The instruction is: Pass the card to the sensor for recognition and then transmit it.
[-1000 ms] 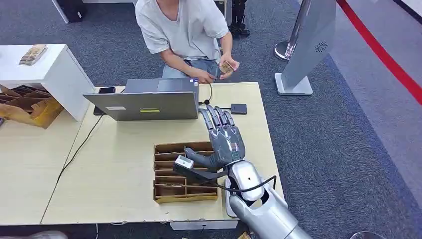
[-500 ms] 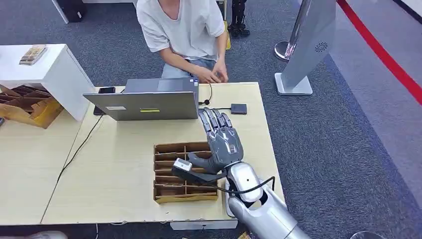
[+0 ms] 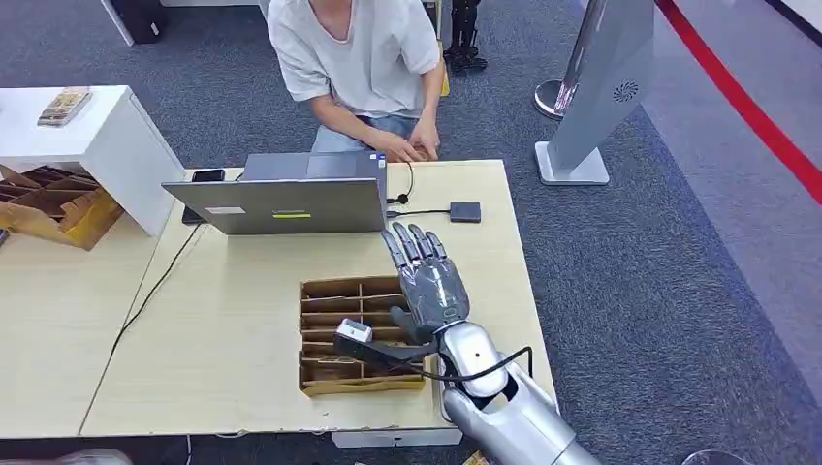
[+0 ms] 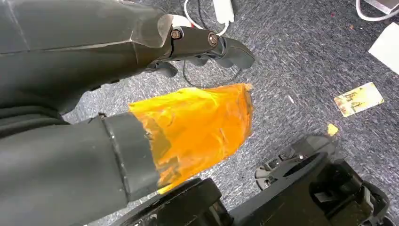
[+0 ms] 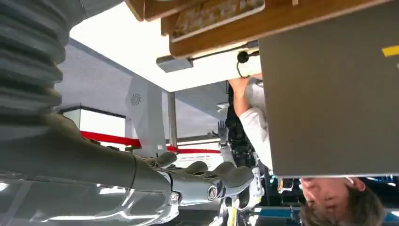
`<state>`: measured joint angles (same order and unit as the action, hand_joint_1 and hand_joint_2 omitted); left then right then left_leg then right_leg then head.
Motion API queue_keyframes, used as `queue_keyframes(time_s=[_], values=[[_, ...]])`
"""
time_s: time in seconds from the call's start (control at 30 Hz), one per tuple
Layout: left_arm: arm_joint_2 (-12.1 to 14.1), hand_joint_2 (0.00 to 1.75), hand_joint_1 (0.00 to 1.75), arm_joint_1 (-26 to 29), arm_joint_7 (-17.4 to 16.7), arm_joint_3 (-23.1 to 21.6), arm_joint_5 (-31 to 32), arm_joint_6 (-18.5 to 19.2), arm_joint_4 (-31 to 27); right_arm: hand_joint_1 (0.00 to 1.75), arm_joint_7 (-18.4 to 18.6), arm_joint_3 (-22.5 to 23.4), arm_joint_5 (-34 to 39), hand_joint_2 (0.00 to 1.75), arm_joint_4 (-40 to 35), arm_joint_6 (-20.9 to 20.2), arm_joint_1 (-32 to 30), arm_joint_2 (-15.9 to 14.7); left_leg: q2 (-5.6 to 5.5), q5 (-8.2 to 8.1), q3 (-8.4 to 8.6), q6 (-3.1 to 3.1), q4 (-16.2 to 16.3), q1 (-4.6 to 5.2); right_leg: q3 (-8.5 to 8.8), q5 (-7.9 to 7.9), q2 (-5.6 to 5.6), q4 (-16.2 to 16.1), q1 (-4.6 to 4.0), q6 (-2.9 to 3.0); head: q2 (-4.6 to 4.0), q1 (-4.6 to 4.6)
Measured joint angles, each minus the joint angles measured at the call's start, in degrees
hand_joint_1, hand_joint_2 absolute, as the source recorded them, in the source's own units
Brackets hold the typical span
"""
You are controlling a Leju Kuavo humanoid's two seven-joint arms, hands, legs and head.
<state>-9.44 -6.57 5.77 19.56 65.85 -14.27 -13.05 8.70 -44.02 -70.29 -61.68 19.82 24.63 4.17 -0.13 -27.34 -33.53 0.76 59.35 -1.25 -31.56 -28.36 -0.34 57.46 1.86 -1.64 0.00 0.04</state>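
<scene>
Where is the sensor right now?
In the head view, the sensor lies on the table's far right part, just right of the laptop, beyond the right hand.

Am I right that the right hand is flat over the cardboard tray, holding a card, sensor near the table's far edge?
Not quite. The head view shows the right hand over the cardboard tray with fingers spread and nothing in it; no card is held. The sensor does lie near the far edge.
</scene>
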Motion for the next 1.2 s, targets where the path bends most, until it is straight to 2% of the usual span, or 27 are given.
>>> queue_keyframes(time_s=[0.7,0.87,0.93,1.0,1.07,1.1,1.13,1.2], values=[[0.0,0.0,0.0,-0.3,0.0,-0.5,0.0,0.2,0.0,0.0,-1.0,-1.4,2.1,1.75,1.8,-0.5,0.2,0.1,0.0,0.0,0.0,0.0,0.0,0.0,0.0,0.0,0.0,0.0,0.0,0.0,0.0,0.0],[0.0,0.0,0.0,-0.3,0.0,-1.0,0.0,0.2,0.0,0.65,-1.1,-1.5,2.6,1.75,1.8,-0.5,0.3,0.1,0.0,0.0,0.0,0.0,0.0,0.0,0.0,0.0,0.0,0.0,0.0,0.0,0.0,0.0],[0.0,0.0,0.0,-0.3,0.0,-1.2,0.0,0.2,0.0,0.84,-1.1,-1.5,2.8,1.75,1.8,-0.4,0.3,0.1,0.0,0.0,0.0,0.0,0.0,0.0,0.0,0.0,0.0,0.0,0.0,0.0,0.0,0.0],[0.0,0.0,0.0,-0.3,0.0,-1.3,0.0,0.2,0.0,0.93,-1.1,-1.5,3.0,1.75,1.8,-0.3,0.3,0.1,0.0,0.0,0.0,0.0,0.0,0.0,0.0,0.0,0.0,0.0,0.0,0.0,0.0,0.0],[0.0,0.0,0.0,-0.3,0.0,-1.3,0.0,0.2,0.0,1.15,-1.1,-1.6,3.1,1.75,1.8,-0.3,0.3,0.1,0.0,0.0,0.0,0.0,0.0,0.0,0.0,0.0,0.0,0.0,0.0,0.0,0.0,0.0],[0.0,0.0,0.0,-0.3,0.0,-1.3,0.0,0.2,0.0,1.2,-1.1,-1.6,3.1,1.75,1.8,-0.3,0.3,0.1,0.0,0.0,0.0,0.0,0.0,0.0,0.0,0.0,0.0,0.0,0.0,0.0,0.0,0.0],[0.0,0.0,0.0,-0.3,0.0,-1.3,0.0,0.2,0.0,1.15,-1.1,-1.6,3.1,1.75,1.8,-0.2,0.3,0.1,0.0,0.0,0.0,0.0,0.0,0.0,0.0,0.0,0.0,0.0,0.0,0.0,0.0,0.0],[0.0,0.0,0.0,-0.3,0.0,-1.3,0.0,0.2,0.0,1.22,-1.2,-1.6,3.1,1.75,1.8,-0.2,0.3,0.1,0.0,0.0,0.0,0.0,0.0,0.0,0.0,0.0,0.0,0.0,0.0,0.0,0.0,0.0]])
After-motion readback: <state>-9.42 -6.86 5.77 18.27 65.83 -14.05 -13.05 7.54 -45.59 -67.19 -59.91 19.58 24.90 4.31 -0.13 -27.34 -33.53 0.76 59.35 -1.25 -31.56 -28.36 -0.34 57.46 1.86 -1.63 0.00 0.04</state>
